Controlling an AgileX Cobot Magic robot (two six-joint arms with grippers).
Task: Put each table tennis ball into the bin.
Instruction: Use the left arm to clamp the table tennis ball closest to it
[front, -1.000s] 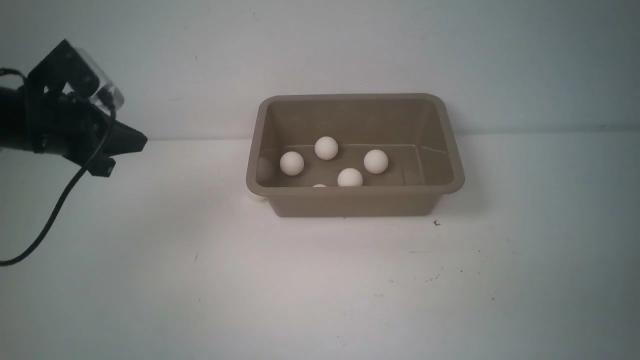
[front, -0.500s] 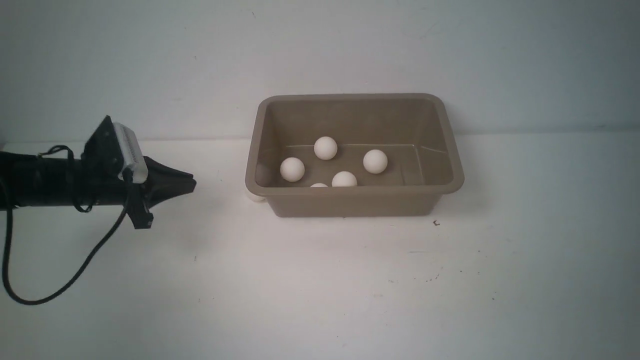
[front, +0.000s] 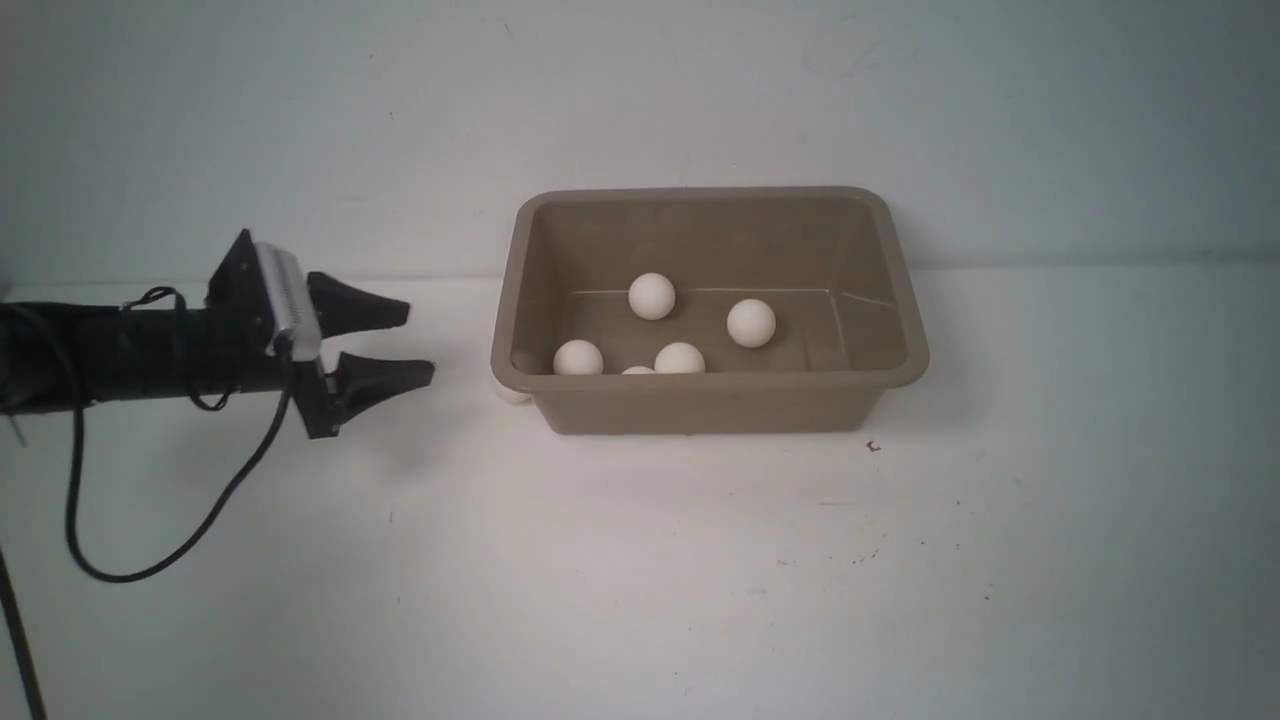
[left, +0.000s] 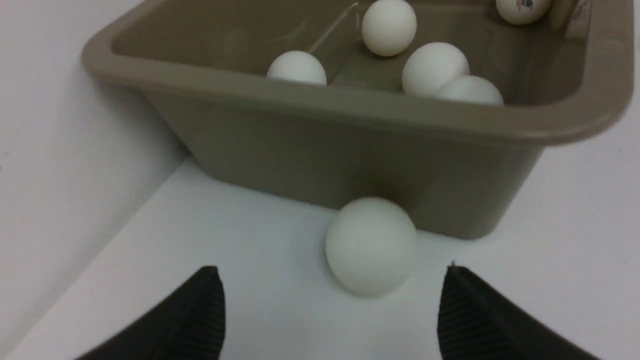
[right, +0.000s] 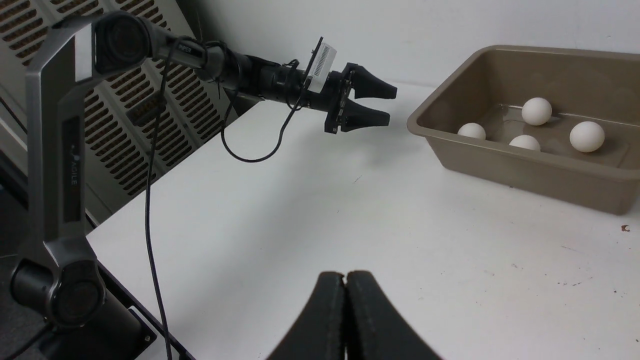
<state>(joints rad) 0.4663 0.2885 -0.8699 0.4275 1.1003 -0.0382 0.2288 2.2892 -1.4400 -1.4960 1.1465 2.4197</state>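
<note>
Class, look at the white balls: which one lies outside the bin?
The ball on the table, beside the bin's outer wall at its left end, just ahead of the open left gripper. The other balls all lie inside the bin.

Left arm (front: 120, 350): matte blk tube at the forearm. Silver-white ribbed cam block (front: 285, 300) at 12 o'clock on the wrist, blk cable (front: 130, 577) off it at 6. Left gripper (front: 420, 341): blk wedge fingers, ribbed pads (left: 205, 315). Grey base link (right: 55, 150), AGILE lettering, round blk joint caps (right: 75, 300). Right gripper (right: 346, 274) fingers smooth, blk too
</note>
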